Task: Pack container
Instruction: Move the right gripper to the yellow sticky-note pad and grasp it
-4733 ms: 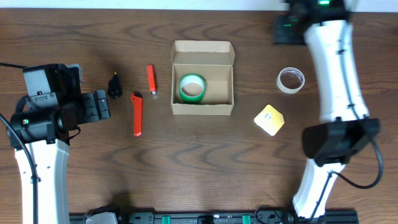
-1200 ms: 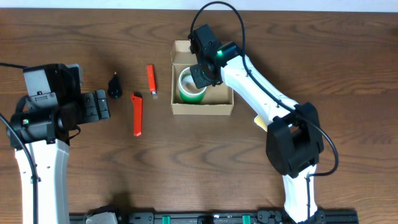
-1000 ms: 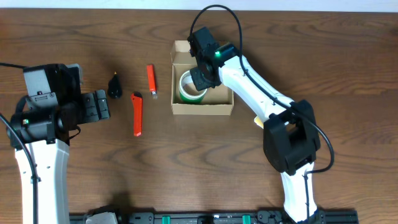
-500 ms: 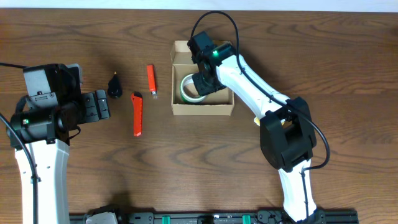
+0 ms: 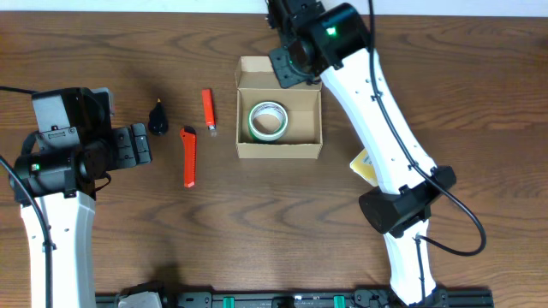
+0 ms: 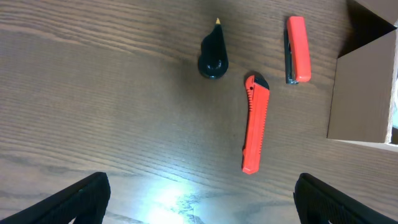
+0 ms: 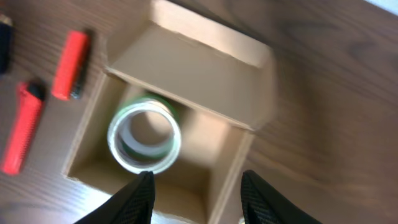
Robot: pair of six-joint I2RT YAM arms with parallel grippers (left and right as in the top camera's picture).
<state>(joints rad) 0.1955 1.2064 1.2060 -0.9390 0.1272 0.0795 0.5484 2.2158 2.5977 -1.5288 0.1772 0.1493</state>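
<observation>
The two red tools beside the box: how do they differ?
The long red cutter is longer than the short red stapler. The long one has a black tip; the short one a dark side strip. The short one lies nearer the cardboard box. Both lie flat on the table.

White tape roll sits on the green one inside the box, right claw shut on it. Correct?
Not quite. The right claw is open and empty, above the box with nothing between its fingers, as the right wrist view shows. The rest holds: the white tape roll sits on the green tape roll inside the cardboard box.
</observation>
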